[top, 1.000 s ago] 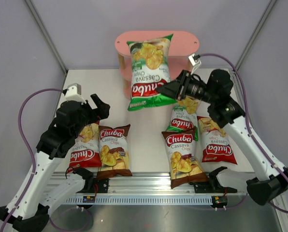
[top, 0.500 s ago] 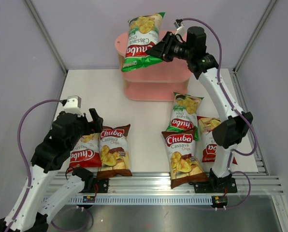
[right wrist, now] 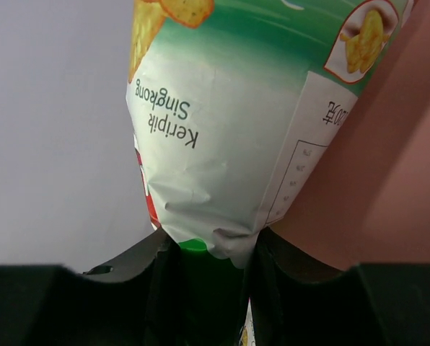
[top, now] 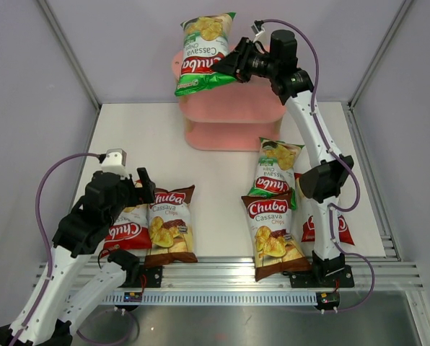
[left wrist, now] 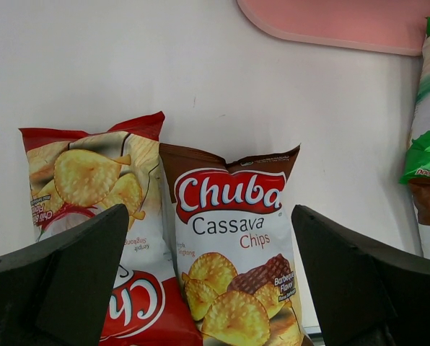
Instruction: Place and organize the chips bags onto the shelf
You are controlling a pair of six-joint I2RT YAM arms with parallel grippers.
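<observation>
My right gripper is shut on the edge of a green chips bag and holds it in the air above the left part of the pink shelf; in the right wrist view the bag is pinched between my fingers with the pink board behind. My left gripper is open above a red bag and a brown bag at the table's front left. A second green bag, a brown bag and a red bag lie at the right.
The white table is enclosed by grey walls. A metal rail runs along the near edge. The right arm stretches over the bags at the right.
My right gripper has carried the green bag from in front of the shelf back, above the shelf's top board. My left gripper has shifted slightly toward the front-left bags.
</observation>
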